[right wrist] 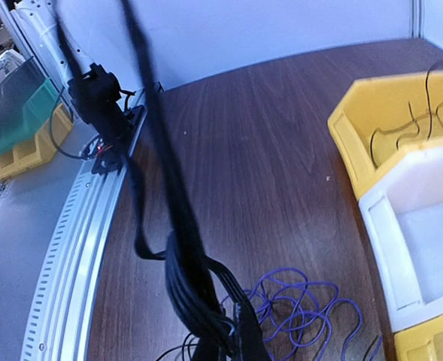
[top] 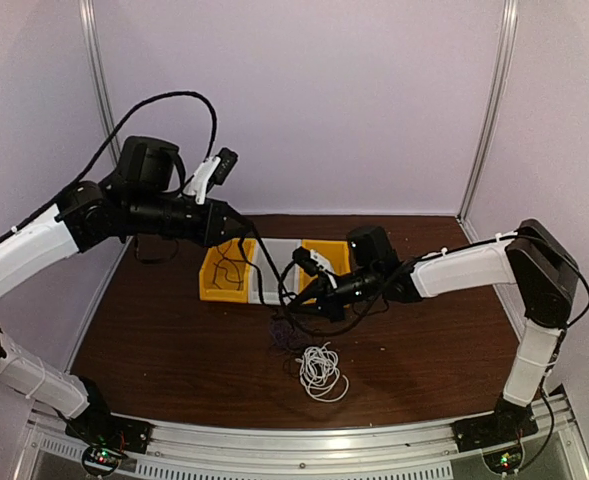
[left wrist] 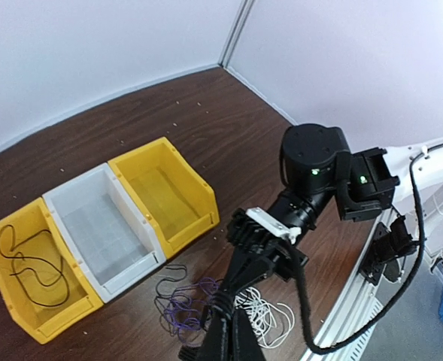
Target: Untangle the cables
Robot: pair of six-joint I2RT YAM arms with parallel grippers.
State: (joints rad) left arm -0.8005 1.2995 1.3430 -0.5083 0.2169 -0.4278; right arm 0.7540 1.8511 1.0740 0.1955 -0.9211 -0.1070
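Observation:
My left gripper [top: 242, 232] hangs above the bins, shut on a black cable [top: 267, 265] that runs taut down to my right gripper [top: 299, 297]. In the right wrist view my right gripper [right wrist: 240, 342] is shut on a bunched loop of this black cable [right wrist: 195, 293], well above the table. My left gripper [left wrist: 232, 335] shows at the bottom of its own view, fingers together. A purple cable [left wrist: 177, 308] lies tangled on the table below the grippers. A white cable [top: 320, 371] lies coiled just in front of it. Another black cable [left wrist: 27, 263] lies in the left yellow bin [left wrist: 3, 297].
A white bin [top: 271, 285] and a second yellow bin [top: 336, 250] stand beside the left yellow one at mid-table. The purple tangle [right wrist: 311, 320] lies close to the white bin's front [right wrist: 402, 271]. The metal rail [top: 304, 440] runs along the near edge.

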